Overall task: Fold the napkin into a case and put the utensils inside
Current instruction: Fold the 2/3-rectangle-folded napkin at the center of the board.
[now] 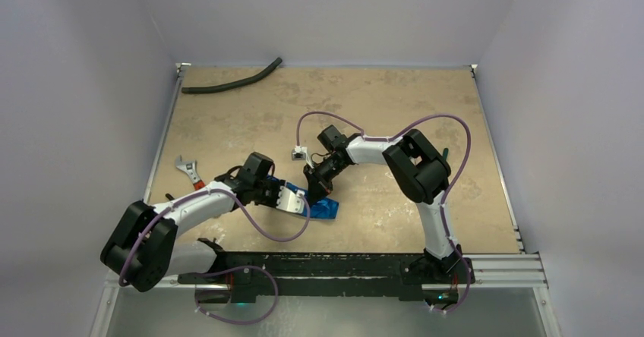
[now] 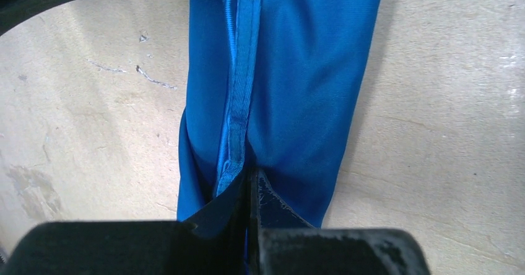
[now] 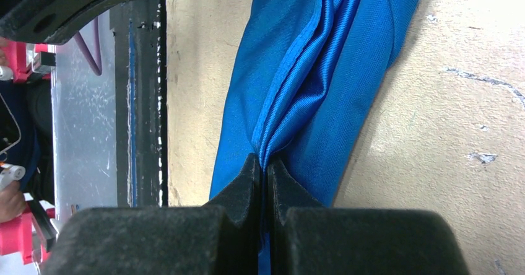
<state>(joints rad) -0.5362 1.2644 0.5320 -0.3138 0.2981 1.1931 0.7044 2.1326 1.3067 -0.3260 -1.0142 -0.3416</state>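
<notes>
1. Both of my grippers are clamped on cloth. The left gripper (image 2: 251, 179) has its fingers pressed together on a raised fold of the napkin (image 2: 297, 89). The right gripper (image 3: 265, 163) pinches the same kind of ridge, with only blue fabric between its jaws.
2. Out from my fingertips, the napkin is gathered into a narrow strip lying flat on the table (image 1: 380, 102). In each wrist view its long axis runs straight away from the fingers, with a shiny hemmed ridge down the middle.
3. From above, my two grippers meet almost tip to tip over the cloth. The left arm comes in from the left edge and the right arm reaches back from the right side. Only a small blue patch shows under them, close to the near edge and a little left of its middle.
4. Neither arm is nearer, as both are already on the strip. The near-edge rail runs alongside the cloth in the right wrist view, so I judge the strip lies roughly parallel to that edge. Any coming fold or pull turns on that line.
5. I cannot see the utensils in any view. A wrench (image 1: 190, 171) lies by the left edge and a black hose (image 1: 228, 85) near the far left corner, both well apart from the napkin.
</notes>
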